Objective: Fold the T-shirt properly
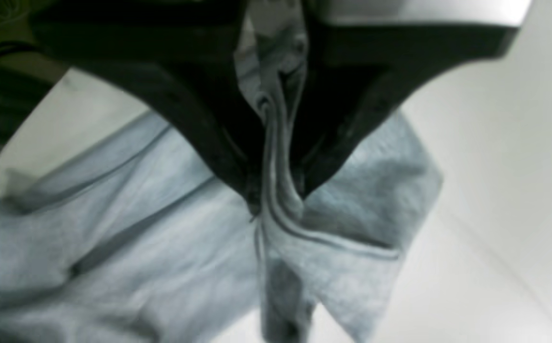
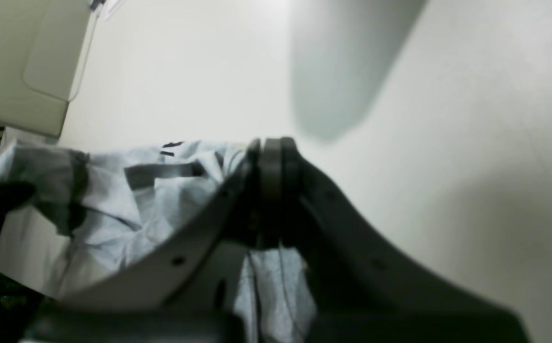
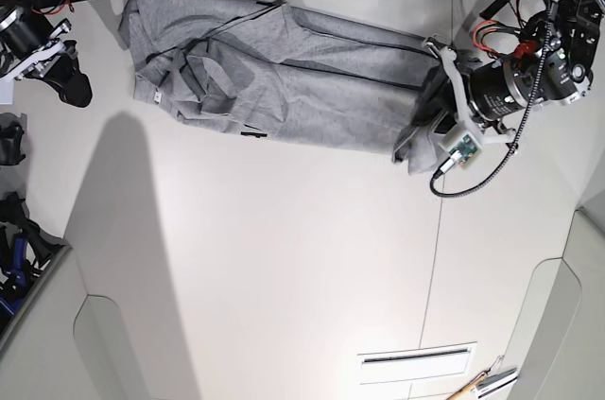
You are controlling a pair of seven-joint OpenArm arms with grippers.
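Note:
The light grey T-shirt lies crumpled in a long band along the table's far edge, with a bit of black lettering at its near edge. It also shows in the left wrist view and the right wrist view. My left gripper is at the shirt's right end, shut on a bunched hem fold. My right gripper is left of the shirt's left end and apart from it in the base view. Its fingertips are together; grey cloth shows behind the finger bases.
The white table has a seam line on the right. A slot and small tools lie at the front right. Raised grey panels stand at the front left and front right corners. Cables hang by the left arm.

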